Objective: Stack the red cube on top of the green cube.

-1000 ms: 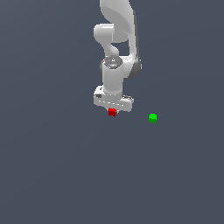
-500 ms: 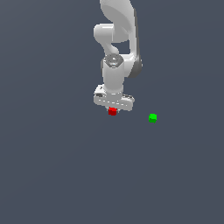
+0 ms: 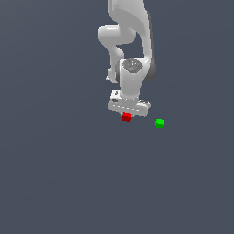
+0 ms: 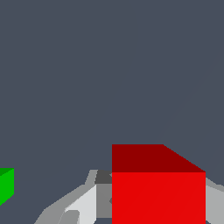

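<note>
The red cube (image 3: pixel 126 117) hangs just under the white hand of my gripper (image 3: pixel 126 115), which is shut on it. In the wrist view the red cube (image 4: pixel 157 192) fills the space between the grey fingers (image 4: pixel 81 203). The green cube (image 3: pixel 159 123) rests on the dark floor, a short way toward the exterior view's right of the red cube and slightly lower in the picture. At the edge of the wrist view a corner of the green cube (image 4: pixel 5 186) shows. The two cubes are apart.
The white arm (image 3: pixel 130 41) rises above the gripper toward the top of the exterior view. A plain dark grey floor (image 3: pixel 68 183) lies all around.
The gripper has shifted toward the exterior view's right, carrying the red cube closer to the green cube. The green cube has stayed put.
</note>
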